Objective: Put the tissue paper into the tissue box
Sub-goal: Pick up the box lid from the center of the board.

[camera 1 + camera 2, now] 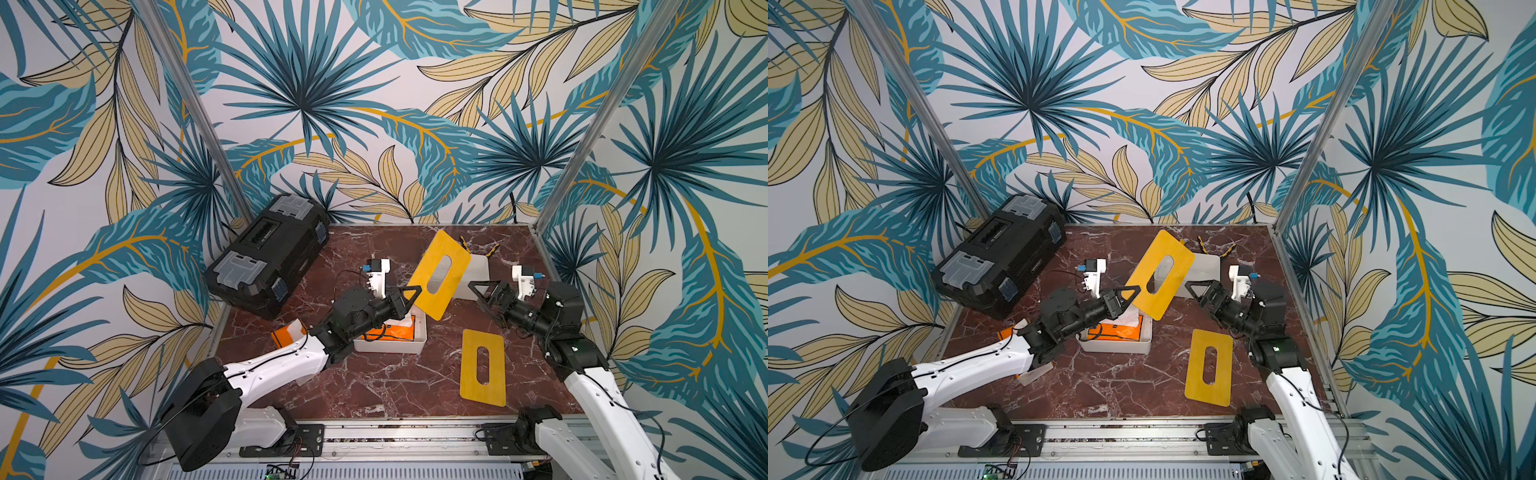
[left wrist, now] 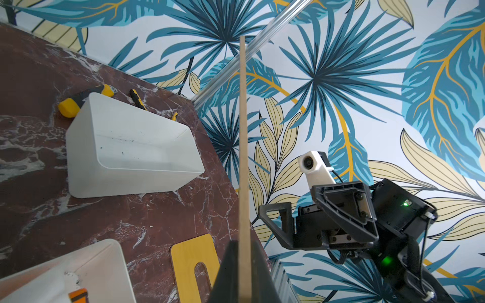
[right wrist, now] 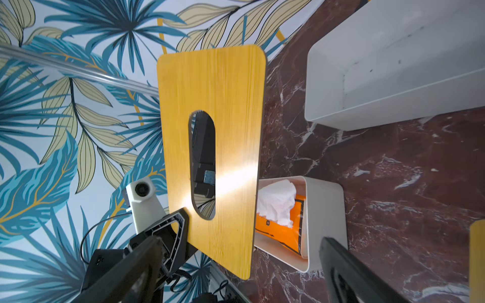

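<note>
While the left gripper (image 1: 414, 289) squeezes tight on a yellow wooden lid (image 1: 438, 245), its fingers pinch the thin board near one corner. The lid is up in the air and tilted. The lid has a long oval hole in the middle. It hangs over the far side of the white tissue box (image 1: 390, 347). The box stands near the middle of the dark red marble table (image 1: 374, 386), and its top is open. The tissue paper (image 3: 275, 202) is already inside this box. It is an orange pack lying in the bottom, with a crumpled white tissue poking up out of it. The left arm reaches across the far left corner of the box and hides part of it in both top views. The right gripper (image 1: 478, 296) is on the other side of the lifted lid, near it but not touching. Its jaws are spread wide apart and it holds nothing. A second yellow lid (image 1: 484, 395) with the same oval hole lies flat on the table, to the right of the tissue box and apart from it. A second white box (image 2: 131, 147) stands upright at the back of the table, and it is bare inside. Some yellow and black tools (image 2: 70, 106) lie just behind it, by the wall. A big black toolbox (image 1: 266, 253) with its lid shut sits in the back left corner. Something orange (image 1: 286, 334) peeks out from under the left arm at the left edge of the table, but it is too hidden to tell what it is.
</note>
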`<state>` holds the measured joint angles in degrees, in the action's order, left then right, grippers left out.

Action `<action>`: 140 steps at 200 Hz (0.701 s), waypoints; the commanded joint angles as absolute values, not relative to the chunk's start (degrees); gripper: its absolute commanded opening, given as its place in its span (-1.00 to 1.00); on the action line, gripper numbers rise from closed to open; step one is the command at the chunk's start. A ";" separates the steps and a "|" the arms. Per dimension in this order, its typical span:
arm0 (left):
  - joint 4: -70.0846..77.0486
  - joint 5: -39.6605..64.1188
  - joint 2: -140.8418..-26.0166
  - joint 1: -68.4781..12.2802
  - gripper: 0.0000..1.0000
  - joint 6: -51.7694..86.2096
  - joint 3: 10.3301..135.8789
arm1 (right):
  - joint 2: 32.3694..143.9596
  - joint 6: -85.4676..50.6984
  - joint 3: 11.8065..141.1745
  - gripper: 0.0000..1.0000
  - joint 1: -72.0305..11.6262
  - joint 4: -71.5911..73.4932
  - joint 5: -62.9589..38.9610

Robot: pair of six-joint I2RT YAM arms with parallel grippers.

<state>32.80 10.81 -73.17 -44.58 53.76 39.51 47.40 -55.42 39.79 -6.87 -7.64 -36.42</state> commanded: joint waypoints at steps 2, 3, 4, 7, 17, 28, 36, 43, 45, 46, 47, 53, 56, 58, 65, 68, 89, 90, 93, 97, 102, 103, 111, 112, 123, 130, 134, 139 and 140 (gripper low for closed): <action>41.33 9.49 -70.53 -43.31 -1.00 59.82 35.66 | 51.06 -54.47 38.07 0.99 -13.09 3.81 -31.15; 41.58 9.45 -70.51 -43.23 -1.00 60.01 35.50 | 51.28 -54.57 38.02 0.99 -13.36 4.10 -30.96; 41.84 9.47 -70.45 -43.15 -1.00 60.24 35.37 | 51.52 -54.62 37.99 0.99 -13.58 4.42 -30.73; 42.55 9.56 -70.36 -42.89 -1.00 61.00 34.93 | 52.18 -55.00 37.85 0.98 -14.21 5.53 -30.21; 45.05 10.49 -70.31 -41.78 -1.00 63.48 33.60 | 54.43 -56.84 37.09 0.93 -15.98 10.35 -29.13; 47.86 11.47 -70.36 -40.63 -1.00 66.13 32.19 | 56.70 -59.29 36.13 0.88 -17.68 16.48 -28.35; 49.93 11.76 -70.40 -39.88 -1.00 68.03 31.11 | 58.27 -60.82 35.63 0.81 -18.99 20.71 -28.06; 51.56 11.73 -70.46 -39.37 -1.00 69.59 30.19 | 59.51 -61.60 35.51 0.77 -20.19 23.55 -27.86; 52.00 11.79 -70.44 -39.24 -1.00 69.96 29.98 | 59.81 -61.72 35.57 0.76 -20.54 24.15 -27.79; 52.24 11.83 -70.46 -39.18 -1.00 70.13 29.89 | 59.96 -61.75 35.58 0.76 -20.68 24.42 -27.70; 52.44 11.85 -70.48 -39.10 -1.00 70.31 29.80 | 60.13 -61.77 35.59 0.76 -20.89 24.69 -27.60; 53.47 12.22 -70.64 -38.79 -1.00 71.12 29.39 | 61.02 -61.86 35.81 0.74 -21.84 25.94 -27.34; 53.85 12.43 -70.66 -38.64 -1.00 71.51 29.24 | 61.44 -61.81 35.90 0.73 -22.33 26.32 -27.02; 54.05 12.58 -70.73 -38.60 -1.00 71.78 29.19 | 61.68 -61.79 36.00 0.73 -22.68 26.55 -26.77; 54.74 13.01 -70.84 -38.40 -1.00 72.52 29.05 | 62.48 -61.70 36.28 0.70 -23.75 27.04 -25.99; 55.06 13.20 -71.04 -38.33 -1.00 72.90 28.97 | 62.82 -61.70 36.37 0.69 -24.08 27.13 -25.62; 58.06 13.68 -72.02 -38.32 -1.00 75.14 28.44 | 65.28 -62.69 36.74 0.59 -25.88 29.77 -24.68; 58.21 13.70 -72.09 -38.32 -1.00 75.23 28.42 | 65.38 -62.76 36.74 0.58 -25.95 29.96 -24.65; 58.65 13.71 -72.34 -38.32 -1.00 75.49 28.35 | 65.73 -63.10 36.74 0.58 -26.10 30.54 -24.66; 59.13 13.80 -72.62 -38.32 -1.00 75.73 28.30 | 66.24 -63.58 36.69 0.54 -26.31 31.40 -24.69; 59.57 13.96 -73.08 -38.32 -1.00 76.07 28.30 | 66.86 -64.26 36.65 0.47 -26.58 32.52 -24.75; 59.62 13.97 -73.15 -38.32 -1.00 76.18 28.30 | 67.00 -64.39 36.65 0.46 -26.65 32.74 -24.77; 60.31 14.04 -73.90 -38.30 -1.00 76.60 28.21 | 67.95 -65.59 36.56 0.34 -26.88 34.83 -25.10; 60.39 14.09 -74.00 -38.31 -1.00 76.71 28.26 | 68.08 -65.75 36.56 0.33 -26.98 35.08 -25.16; 61.65 14.17 -75.27 -38.32 -1.00 77.22 28.08 | 69.34 -67.36 36.56 0.17 -27.27 37.81 -25.70; 62.54 14.08 -76.06 -38.32 -1.00 77.65 27.92 | 69.84 -67.88 36.63 0.07 -27.42 39.05 -26.02; 63.15 14.12 -76.54 -38.31 -0.97 77.90 27.80 | 70.03 -67.94 36.85 0.01 -27.58 39.22 -26.22; 63.97 14.19 -77.14 -38.32 -0.93 78.03 27.65 | 70.13 -67.67 37.23 -0.07 -27.58 38.77 -26.43; 64.07 14.17 -77.29 -38.32 -0.92 78.04 27.62 | 70.13 -67.59 37.33 -0.09 -27.54 38.59 -26.53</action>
